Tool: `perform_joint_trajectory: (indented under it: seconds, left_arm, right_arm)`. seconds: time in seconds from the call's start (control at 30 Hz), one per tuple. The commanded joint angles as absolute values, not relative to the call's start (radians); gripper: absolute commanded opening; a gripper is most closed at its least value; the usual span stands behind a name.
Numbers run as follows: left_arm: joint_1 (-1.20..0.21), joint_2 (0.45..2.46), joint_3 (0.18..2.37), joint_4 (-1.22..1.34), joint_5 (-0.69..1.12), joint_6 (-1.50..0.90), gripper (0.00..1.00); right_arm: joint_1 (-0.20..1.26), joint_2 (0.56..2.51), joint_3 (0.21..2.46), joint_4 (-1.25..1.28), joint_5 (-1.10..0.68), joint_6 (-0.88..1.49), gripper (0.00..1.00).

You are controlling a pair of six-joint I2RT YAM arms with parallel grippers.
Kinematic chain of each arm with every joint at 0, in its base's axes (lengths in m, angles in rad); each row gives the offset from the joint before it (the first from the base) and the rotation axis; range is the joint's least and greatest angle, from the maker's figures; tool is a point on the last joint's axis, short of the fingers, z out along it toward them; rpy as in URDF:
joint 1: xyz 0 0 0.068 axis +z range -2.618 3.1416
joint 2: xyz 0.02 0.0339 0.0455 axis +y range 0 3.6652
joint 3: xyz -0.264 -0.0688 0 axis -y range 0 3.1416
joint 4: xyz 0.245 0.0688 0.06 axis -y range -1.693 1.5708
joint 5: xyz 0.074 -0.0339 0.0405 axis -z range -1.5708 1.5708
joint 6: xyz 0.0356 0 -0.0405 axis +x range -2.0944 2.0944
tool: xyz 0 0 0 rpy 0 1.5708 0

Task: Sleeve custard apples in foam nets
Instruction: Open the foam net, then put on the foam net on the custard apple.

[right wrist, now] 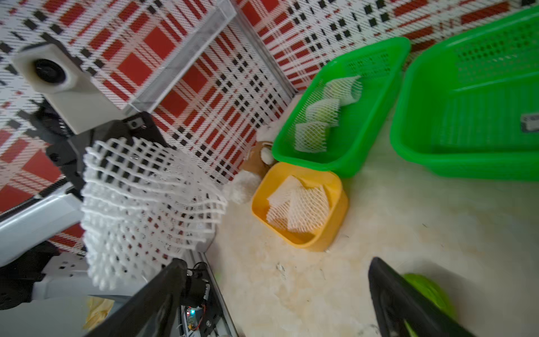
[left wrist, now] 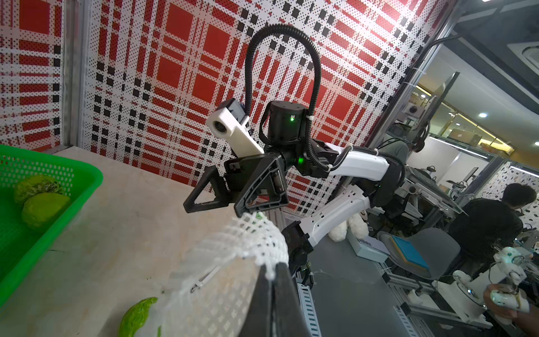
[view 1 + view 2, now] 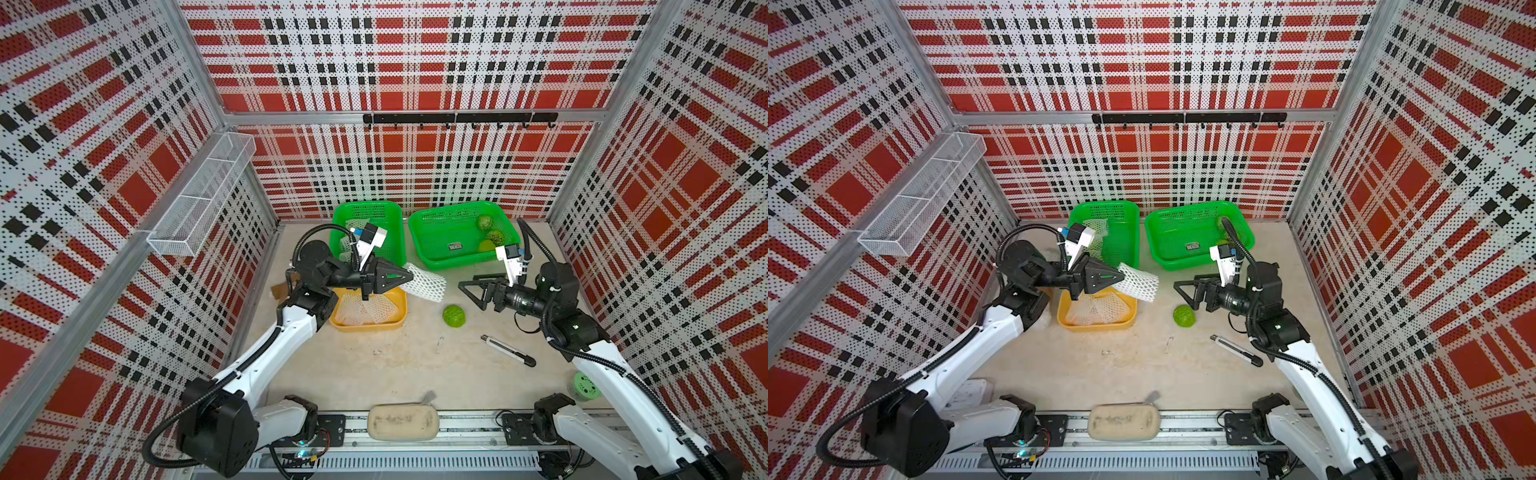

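Observation:
My left gripper (image 3: 409,276) (image 2: 272,268) is shut on the edge of a white foam net (image 3: 426,282) (image 1: 145,198), which hangs in the air beside the yellow tray (image 3: 399,318). My right gripper (image 3: 467,282) (image 1: 277,262) faces that net, open and empty. One green custard apple (image 3: 454,316) (image 3: 1184,316) lies on the table below and between the grippers. Three more custard apples (image 3: 494,237) sit in the right green basket (image 3: 432,249). Loose foam nets (image 1: 300,210) fill the yellow tray. Netted fruits (image 1: 320,113) lie in the left green basket (image 3: 365,205).
A grey and black utility knife (image 3: 508,350) lies on the table in front of the right arm. A beige pouch (image 3: 403,422) rests at the front edge, a pale green perforated container (image 3: 586,386) at the front right. A plush bear (image 1: 245,183) sits to the left of the yellow tray.

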State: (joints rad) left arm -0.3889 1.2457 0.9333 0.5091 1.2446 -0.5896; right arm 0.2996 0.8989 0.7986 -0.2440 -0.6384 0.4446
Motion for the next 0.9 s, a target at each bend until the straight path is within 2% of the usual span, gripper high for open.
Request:
perform_joint_trajectory:
  seconds: [0.0,0.1,0.17,0.27,0.5,0.63,0.87]
  left_arm:
    - [-0.425,1.291,0.955,0.392,1.192,-0.508,0.00]
    - [-0.480,1.364,1.065,-0.024,1.055,-0.249,0.00]
    - [-0.538,1.438,1.180,-0.305,0.902,-0.069,0.00]
    - [-0.614,1.562,1.324,-0.530,0.734,0.033,0.00]
    - [-0.760,1.784,1.529,-0.741,0.449,0.093,0.00]
    - [-0.810,1.859,1.597,-0.789,0.308,0.094,0.00]
    - [-0.848,1.863,1.565,-0.665,0.326,0.083,0.00]
  right_arm:
    - [0.288,0.865,0.812,-0.452,-0.528,0.302,1.00]
    - [0.288,0.862,0.818,-0.536,-0.427,0.250,1.00]
    - [0.286,0.866,0.820,-0.566,-0.379,0.238,1.00]
    - [0.285,0.869,0.816,-0.578,-0.355,0.221,1.00]
    - [0.281,0.856,0.774,-0.592,-0.182,0.203,1.00]
    - [0.282,0.810,0.720,-0.552,-0.154,0.199,1.00]
    - [0.282,0.783,0.677,-0.516,-0.157,0.204,1.00]
